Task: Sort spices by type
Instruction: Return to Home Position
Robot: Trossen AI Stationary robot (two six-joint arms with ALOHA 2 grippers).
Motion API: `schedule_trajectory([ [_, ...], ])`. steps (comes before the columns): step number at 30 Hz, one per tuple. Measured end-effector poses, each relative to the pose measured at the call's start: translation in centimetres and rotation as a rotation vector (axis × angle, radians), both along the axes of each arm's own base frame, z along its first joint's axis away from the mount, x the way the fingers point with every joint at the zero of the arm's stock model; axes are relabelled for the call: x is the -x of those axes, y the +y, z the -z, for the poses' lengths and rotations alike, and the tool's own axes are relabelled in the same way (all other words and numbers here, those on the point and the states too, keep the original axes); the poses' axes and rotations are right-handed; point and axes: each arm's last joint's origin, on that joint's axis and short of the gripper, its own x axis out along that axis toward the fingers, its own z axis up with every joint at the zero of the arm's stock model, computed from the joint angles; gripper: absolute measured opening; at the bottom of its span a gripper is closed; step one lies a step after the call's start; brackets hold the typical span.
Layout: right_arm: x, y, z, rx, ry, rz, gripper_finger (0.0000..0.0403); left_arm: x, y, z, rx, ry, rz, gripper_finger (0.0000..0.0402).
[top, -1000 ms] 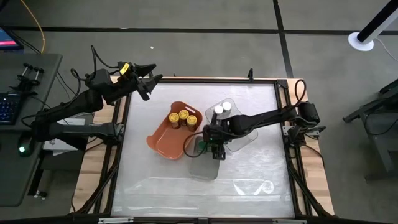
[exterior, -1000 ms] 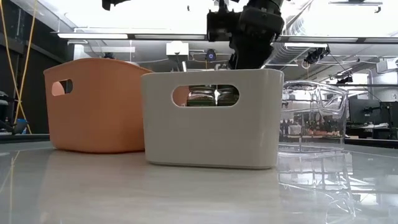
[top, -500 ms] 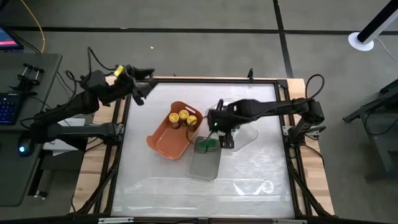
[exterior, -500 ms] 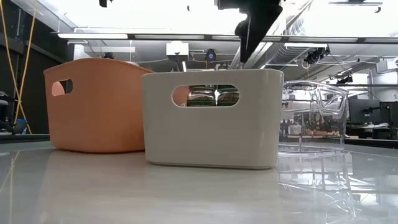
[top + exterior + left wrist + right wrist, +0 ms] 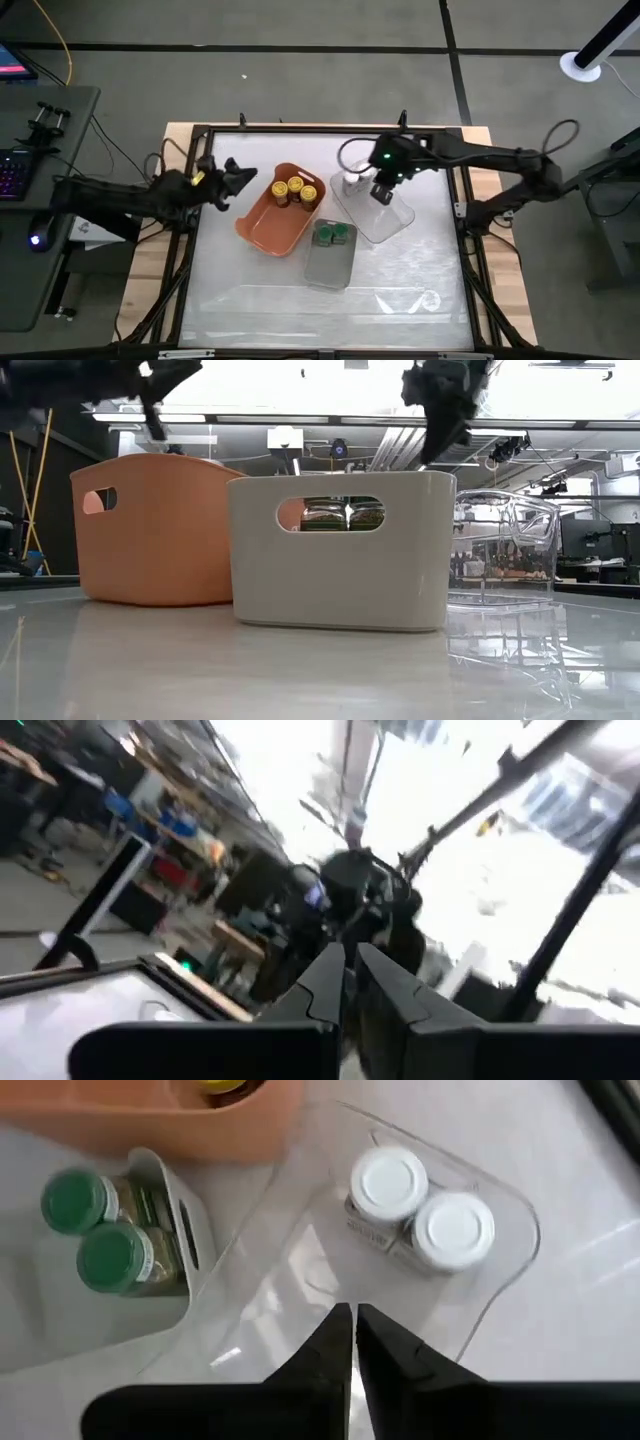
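While the right gripper (image 5: 382, 193) hangs over the clear bin (image 5: 396, 224), its dark fingers clenched on nothing, it covers part of the white-lidded jars (image 5: 388, 1180) in the high view; the left gripper (image 5: 241, 176) sits off the surface's left rail, beside the orange bin (image 5: 260, 226), likewise clenched and empty; a keyboard (image 5: 12, 172) lies on a side desk well apart from everything. Three bins stand close together mid-surface (image 5: 250, 295), the grey bin (image 5: 326, 268) nearest the front and touching or nearly touching the other two; from the low view its opaque wall hides most of what it holds, leaving only a glimpse through the oval handle slot, and the orange wall hides its contents altogether. The surface is glossy and pale, mirroring the bins; the orange and grey bins are matt plastic with rounded corners; the clear bin is transparent, its rim catching glare. The spices are small upright cylinders, grouped by lid colour; three yellow-lidded jars (image 5: 296, 187) cluster at the orange bin's far end; two white-lidded jars stand touching in the clear bin, lids flat and plain; two green-lidded jars (image 5: 72, 1201) stand side by side in the grey bin, glass bodies with dark labels.
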Motion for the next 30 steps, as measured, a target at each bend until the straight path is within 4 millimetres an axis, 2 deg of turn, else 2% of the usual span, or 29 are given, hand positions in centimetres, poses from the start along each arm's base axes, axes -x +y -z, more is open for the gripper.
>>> schedule_trajectory([
  [6,3.0,0.4,1.3,-0.1,-0.143,0.132,0.0003,1.9,-0.2,3.3,0.019,-0.053,-0.077,0.0003],
  [9,3.7,0.9,1.1,-0.121,-0.208,0.165,0.0003,2.5,-0.2,4.0,0.003,-0.063,-0.079,0.0001],
  [12,4.4,1.4,1.2,-0.142,-0.243,0.18,0.0002,2.5,-0.2,4.5,-0.023,0.005,-0.081,0.0001],
  [20,6.5,4.2,3.3,-0.341,-0.315,0.185,0.0001,2.6,-0.2,5.0,0.002,0.052,-0.069,0.0],
  [25,7.0,5.4,5.8,-0.327,-0.509,0.166,0.0001,2.5,-0.2,5.2,-0.023,0.079,-0.078,0.0],
  [30,7.9,5.2,9.5,-0.288,-0.682,0.139,0.0,2.5,-0.2,5.3,-0.016,0.088,-0.075,0.0],
])
